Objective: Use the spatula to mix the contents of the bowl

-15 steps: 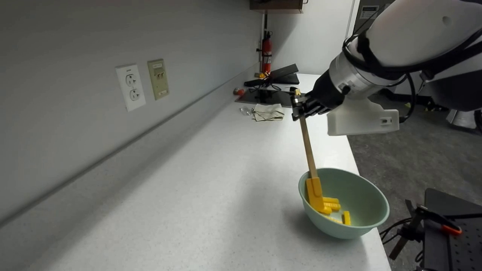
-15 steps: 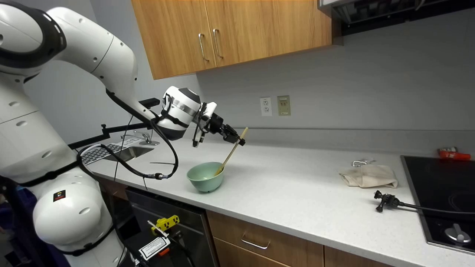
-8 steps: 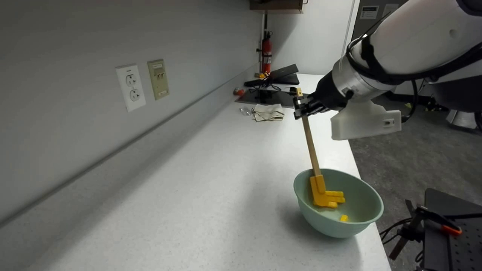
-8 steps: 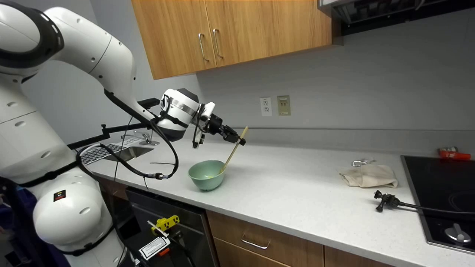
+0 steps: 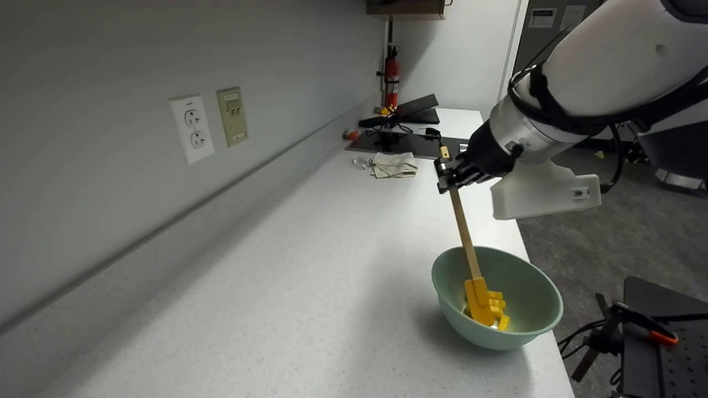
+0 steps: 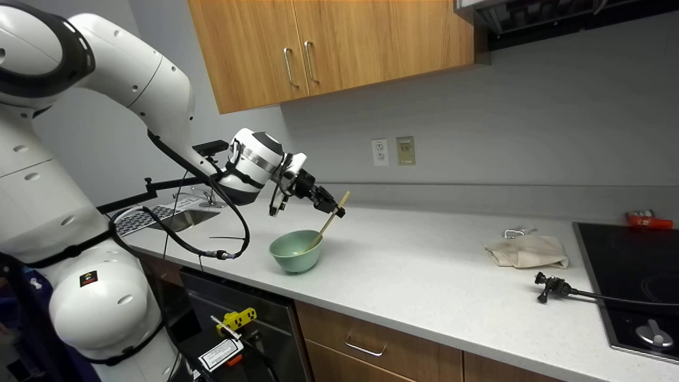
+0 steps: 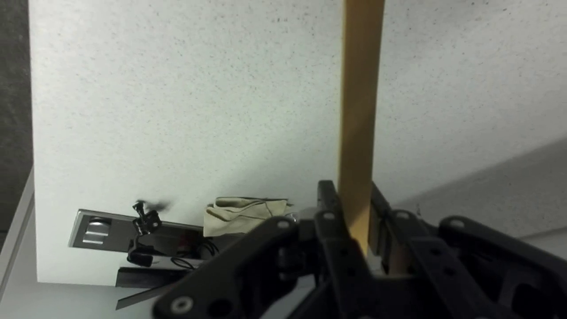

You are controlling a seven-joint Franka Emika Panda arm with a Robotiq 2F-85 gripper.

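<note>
My gripper [image 5: 446, 176] is shut on the upper wooden handle of the spatula [image 5: 466, 235]. In the wrist view the fingers [image 7: 352, 190] hold the handle [image 7: 361, 88] from both sides. The spatula leans, and its yellow-orange head [image 5: 480, 304] is down inside the pale green bowl [image 5: 534, 290]. The contents, several yellow pieces [image 5: 498, 304], lie on the bowl's bottom against the head, partly hidden by it. In an exterior view the bowl [image 6: 294, 261] stands on the counter with the spatula [image 6: 328, 223] over its rim. The bowl is out of the wrist view.
The bowl stands close to the front edge of the white counter [image 6: 403, 270]. A folded cloth [image 6: 528, 252], a black clamp mount [image 6: 554, 286] and a black cooktop [image 6: 636, 265] lie farther along. A wall [image 5: 110, 193] runs behind the counter. A cabinet [image 6: 339, 48] hangs above.
My gripper has moved lower, still holding the spatula. The spatula head has shifted within the bowl, and the yellow pieces have moved around it. The bowl slid slightly early on.
</note>
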